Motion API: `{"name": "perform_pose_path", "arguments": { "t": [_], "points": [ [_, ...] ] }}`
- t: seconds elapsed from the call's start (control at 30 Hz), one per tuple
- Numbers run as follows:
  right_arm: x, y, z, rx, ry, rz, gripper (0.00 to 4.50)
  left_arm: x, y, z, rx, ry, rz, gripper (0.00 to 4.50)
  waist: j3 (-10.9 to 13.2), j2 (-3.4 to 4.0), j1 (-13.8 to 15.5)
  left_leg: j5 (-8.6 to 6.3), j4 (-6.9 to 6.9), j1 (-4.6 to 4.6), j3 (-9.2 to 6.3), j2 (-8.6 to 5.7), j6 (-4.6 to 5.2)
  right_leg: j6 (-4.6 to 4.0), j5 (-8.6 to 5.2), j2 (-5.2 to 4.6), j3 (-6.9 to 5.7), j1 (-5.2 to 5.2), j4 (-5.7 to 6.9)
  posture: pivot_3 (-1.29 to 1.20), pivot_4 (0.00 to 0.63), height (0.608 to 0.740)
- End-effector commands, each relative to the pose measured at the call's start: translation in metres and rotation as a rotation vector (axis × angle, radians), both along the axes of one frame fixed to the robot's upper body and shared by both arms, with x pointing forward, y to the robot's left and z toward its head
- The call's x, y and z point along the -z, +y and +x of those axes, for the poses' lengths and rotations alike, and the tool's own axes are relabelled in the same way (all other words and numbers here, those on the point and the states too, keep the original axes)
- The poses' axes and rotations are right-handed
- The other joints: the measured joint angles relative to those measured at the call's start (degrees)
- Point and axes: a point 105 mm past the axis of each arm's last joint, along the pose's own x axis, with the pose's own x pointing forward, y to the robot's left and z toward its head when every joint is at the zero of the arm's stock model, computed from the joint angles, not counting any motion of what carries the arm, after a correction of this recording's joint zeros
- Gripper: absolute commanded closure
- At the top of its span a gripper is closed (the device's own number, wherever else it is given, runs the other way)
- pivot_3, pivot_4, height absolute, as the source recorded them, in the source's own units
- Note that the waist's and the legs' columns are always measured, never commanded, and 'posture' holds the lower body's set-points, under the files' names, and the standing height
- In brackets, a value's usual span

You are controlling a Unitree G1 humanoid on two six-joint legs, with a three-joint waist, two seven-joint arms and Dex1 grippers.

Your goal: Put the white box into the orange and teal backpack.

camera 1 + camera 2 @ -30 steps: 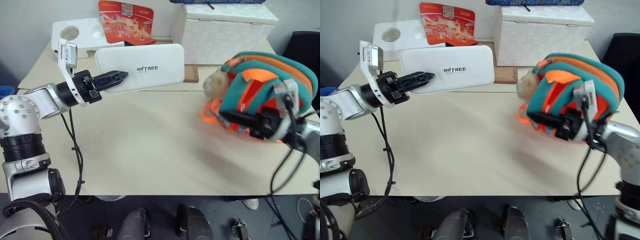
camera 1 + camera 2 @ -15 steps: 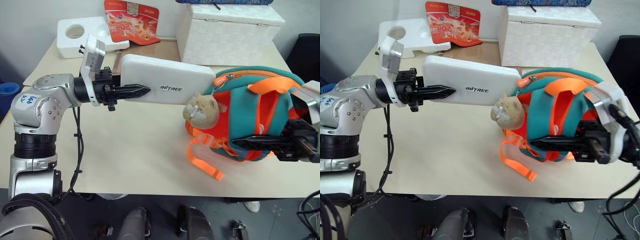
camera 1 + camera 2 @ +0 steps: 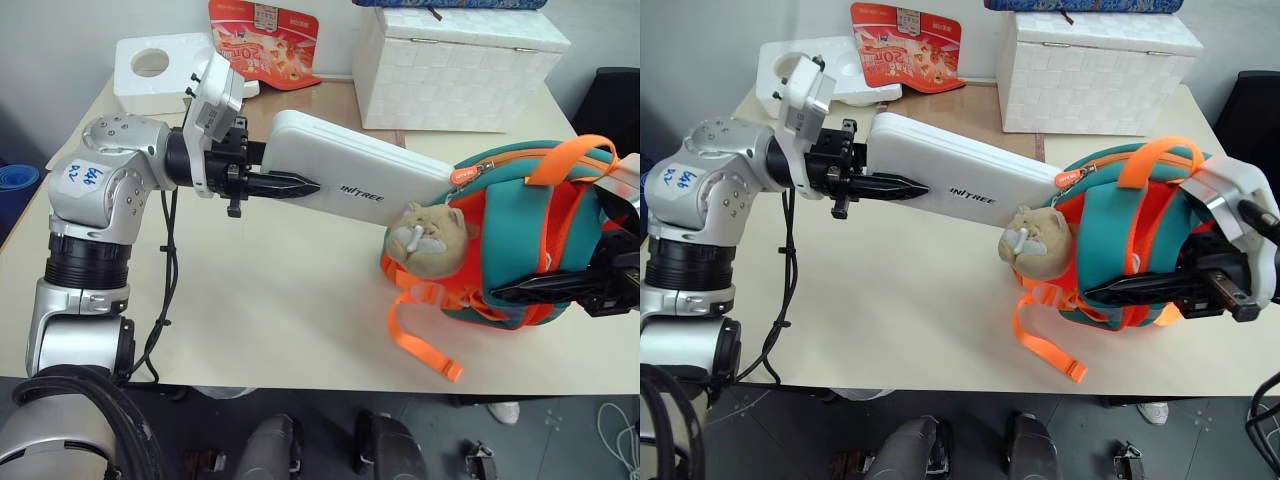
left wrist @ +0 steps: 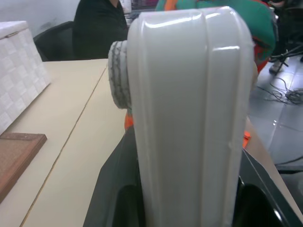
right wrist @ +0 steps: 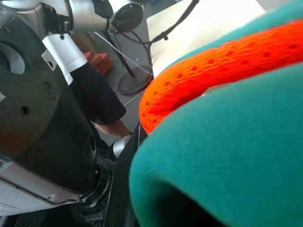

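My left gripper [image 3: 300, 186] is shut on one end of the white box [image 3: 370, 175], a slim white case with dark lettering, held above the table and slanting down to the right. The case's far end touches the teal top edge of the orange and teal backpack [image 3: 525, 240], beside the zipper. A tan plush bear [image 3: 432, 236] hangs on the backpack's front and orange straps [image 3: 425, 340] trail onto the table. My right gripper [image 3: 515, 291] is shut on the backpack's fabric and holds it lifted at the table's right edge. The left wrist view shows the case [image 4: 189, 118] between the fingers.
A large white woven lidded box [image 3: 455, 65] stands at the back right. A styrofoam block [image 3: 165, 70] with a round hole and a red snack bag [image 3: 262, 40] lie at the back left. A brown board [image 3: 325, 100] lies behind the case. A black chair [image 3: 615, 95] stands right of the table.
My left gripper has carried the case rightwards and tilted it down until its end meets the backpack's top. The backpack has turned, its bear and straps swinging towards the table's middle, and the view has shifted.
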Motion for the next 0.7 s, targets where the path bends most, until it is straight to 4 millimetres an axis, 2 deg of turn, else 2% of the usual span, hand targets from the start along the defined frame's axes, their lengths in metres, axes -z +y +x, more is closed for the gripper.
{"name": "perform_pose_path", "arguments": {
  "t": [0.03,0.13,0.4,0.5,0.63,0.7],
  "points": [
    [-0.008,0.001,0.0,-0.009,-0.045,-0.006,4.48,-0.008,-0.01,-0.008,0.093,-0.098,0.069,3.17,0.0,0.0,0.0,0.0,0.0,-0.01,0.0,0.0,0.0,0.0,0.0,0.0,-0.04,-0.01,0.0,0.0,0.15,0.74],
    [-0.007,0.005,0.001,-0.014,-0.048,0.002,4.48,-0.004,-0.018,-0.002,0.107,-0.149,0.115,3.17,0.0,0.0,0.0,0.0,0.02,0.0,0.0,0.0,0.0,0.0,0.0,0.01,-0.24,0.0,0.03,0.0,0.15,0.74],
    [-0.003,0.009,0.004,-0.01,-0.058,0.006,4.48,-0.03,-0.028,0.011,0.122,-0.209,0.085,3.17,0.0,-0.03,-0.1,0.0,0.11,-0.17,-0.06,0.0,0.01,0.02,0.01,0.01,-0.39,-0.11,0.04,0.0,0.15,0.74],
    [-0.006,0.013,-0.001,-0.02,-0.068,0.031,4.48,-0.02,-0.046,0.018,0.127,-0.221,0.056,3.17,0.0,-0.03,0.0,0.01,0.12,-0.18,-0.08,0.0,0.03,0.02,0.01,0.0,-0.41,-0.11,0.06,0.0,0.15,0.74],
    [-0.002,0.018,-0.005,-0.016,-0.066,0.039,4.48,-0.021,-0.064,0.028,0.08,-0.204,-0.065,3.17,0.0,-0.05,0.1,0.01,0.49,-0.58,-0.41,0.0,0.05,0.02,0.01,-0.05,-0.68,-0.18,0.13,0.0,0.15,0.74],
    [-0.003,0.018,-0.003,-0.004,-0.073,0.044,4.48,-0.011,-0.072,0.029,0.079,-0.198,-0.081,3.17,0.0,-0.04,0.0,-0.01,0.65,-0.72,-0.53,-0.01,0.09,0.03,0.02,-0.08,-0.84,-0.19,0.14,0.0,0.15,0.74]
  ]
}}
